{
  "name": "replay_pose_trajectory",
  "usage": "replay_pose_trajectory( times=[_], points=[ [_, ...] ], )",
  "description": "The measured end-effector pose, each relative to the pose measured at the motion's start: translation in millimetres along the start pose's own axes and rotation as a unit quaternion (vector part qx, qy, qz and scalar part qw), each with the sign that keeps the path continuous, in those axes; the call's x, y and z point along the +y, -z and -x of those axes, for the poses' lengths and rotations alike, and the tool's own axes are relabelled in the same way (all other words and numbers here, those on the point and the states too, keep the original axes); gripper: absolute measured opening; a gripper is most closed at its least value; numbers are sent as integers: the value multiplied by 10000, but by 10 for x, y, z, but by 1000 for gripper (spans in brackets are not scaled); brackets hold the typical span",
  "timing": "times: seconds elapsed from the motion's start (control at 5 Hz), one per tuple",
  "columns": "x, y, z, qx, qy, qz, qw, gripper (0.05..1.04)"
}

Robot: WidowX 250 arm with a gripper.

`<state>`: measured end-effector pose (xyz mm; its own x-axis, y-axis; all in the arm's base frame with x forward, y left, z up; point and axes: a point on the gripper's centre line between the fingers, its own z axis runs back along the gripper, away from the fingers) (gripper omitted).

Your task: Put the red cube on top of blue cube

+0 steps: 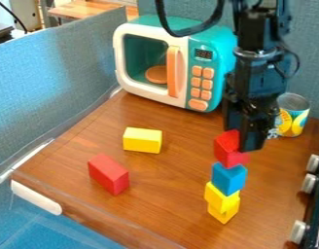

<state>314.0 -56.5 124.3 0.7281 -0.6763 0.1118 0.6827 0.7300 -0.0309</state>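
Note:
The gripper [242,141] is at the right of the camera view, pointing down and shut on the red cube [227,149]. One finger covers part of the cube's right side. Directly below the red cube is the blue cube [228,179]; whether the two touch, I cannot tell. The blue cube rests on a stack of yellow blocks [221,196], whose lower one is slightly offset.
A yellow block [142,140] and a long red block [109,174] lie on the wooden surface [168,194] to the left. Behind stands a toy microwave [211,48]. A can [293,115] is behind the gripper at right, and stove knobs [309,184] line the right edge.

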Motion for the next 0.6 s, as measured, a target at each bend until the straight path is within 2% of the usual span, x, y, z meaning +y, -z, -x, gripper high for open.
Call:
replay_pose_trajectory(
  times=[0.6],
  points=[
    [29,-5,22,6,-59,43,10000,558]
  ],
)
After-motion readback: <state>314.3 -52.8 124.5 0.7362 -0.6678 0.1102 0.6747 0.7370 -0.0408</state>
